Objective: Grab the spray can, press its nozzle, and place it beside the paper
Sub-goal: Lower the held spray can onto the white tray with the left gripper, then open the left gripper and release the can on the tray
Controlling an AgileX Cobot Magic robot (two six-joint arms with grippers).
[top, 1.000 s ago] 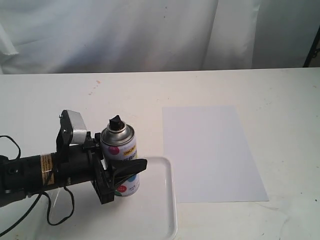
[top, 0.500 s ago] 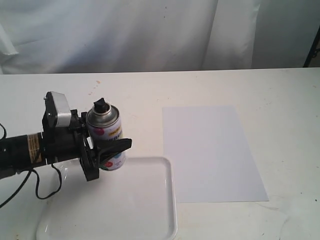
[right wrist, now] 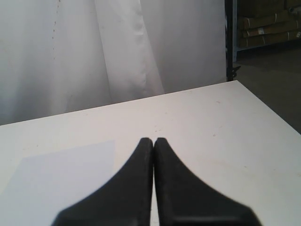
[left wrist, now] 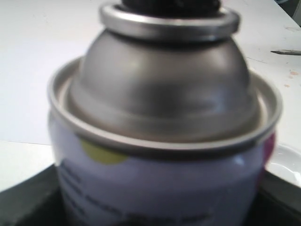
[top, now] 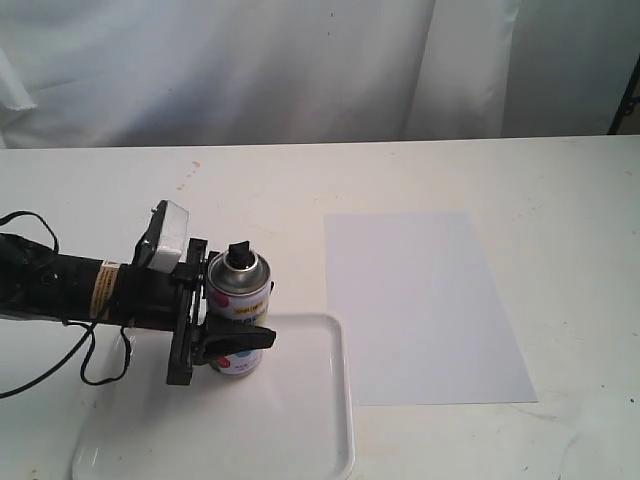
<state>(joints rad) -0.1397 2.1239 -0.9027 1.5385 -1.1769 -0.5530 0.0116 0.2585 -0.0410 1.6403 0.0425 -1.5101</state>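
Observation:
The spray can (top: 237, 300), white with coloured dots and a silver dome, stands upright in my left gripper (top: 240, 318), which is shut on its body from the left. One black finger (top: 240, 340) crosses the front of the can. The black nozzle (top: 238, 252) sits on top, untouched. The can's base is over the far part of the tray; I cannot tell if it rests there. Up close, the left wrist view fills with the can (left wrist: 164, 117) and the nozzle (left wrist: 169, 4). The paper (top: 420, 300) lies flat to the right. My right gripper (right wrist: 154, 141) is shut and empty above the table, with the paper (right wrist: 61, 174) beside it.
A glossy white tray (top: 300, 440) lies at the front, its right rim close to the paper's left edge. A black cable (top: 100, 375) loops under the left arm. A white curtain (top: 300, 60) closes off the back of the table.
The left arm swung the can up and to the left, then back right and down to the tray's far part. The grip stayed the same.

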